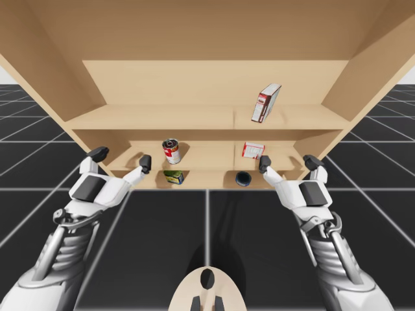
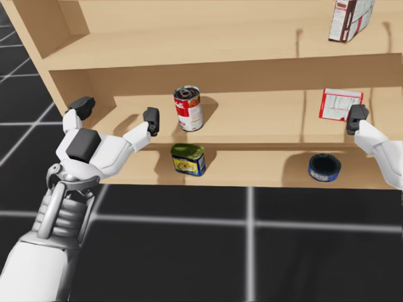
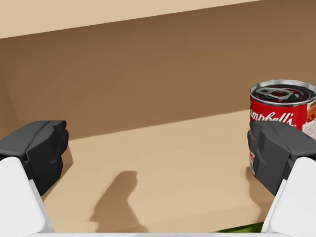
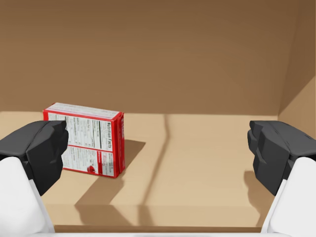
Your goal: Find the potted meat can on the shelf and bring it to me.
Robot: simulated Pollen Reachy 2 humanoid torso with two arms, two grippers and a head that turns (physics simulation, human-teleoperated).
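Reaching step: the left claw (image 2: pixel 116 112) and right claw (image 1: pixel 288 162) hang spread and empty at the middle shelf (image 2: pixel 252 123). The meat can (image 2: pixel 187 159) stands 1 board lower, so the left claw likely must drop.

Tall red-and-white box (image 2: pixel 348 19): top cut off in head view. Red can (image 3: pixel 284 106): lower side behind left gripper (image 3: pixel 158 148) finger (image 3: pixel 271 153). Small red box (image 4: pixel 94 143): corner behind right gripper (image 4: pixel 158 148) finger (image 4: pixel 39 148).
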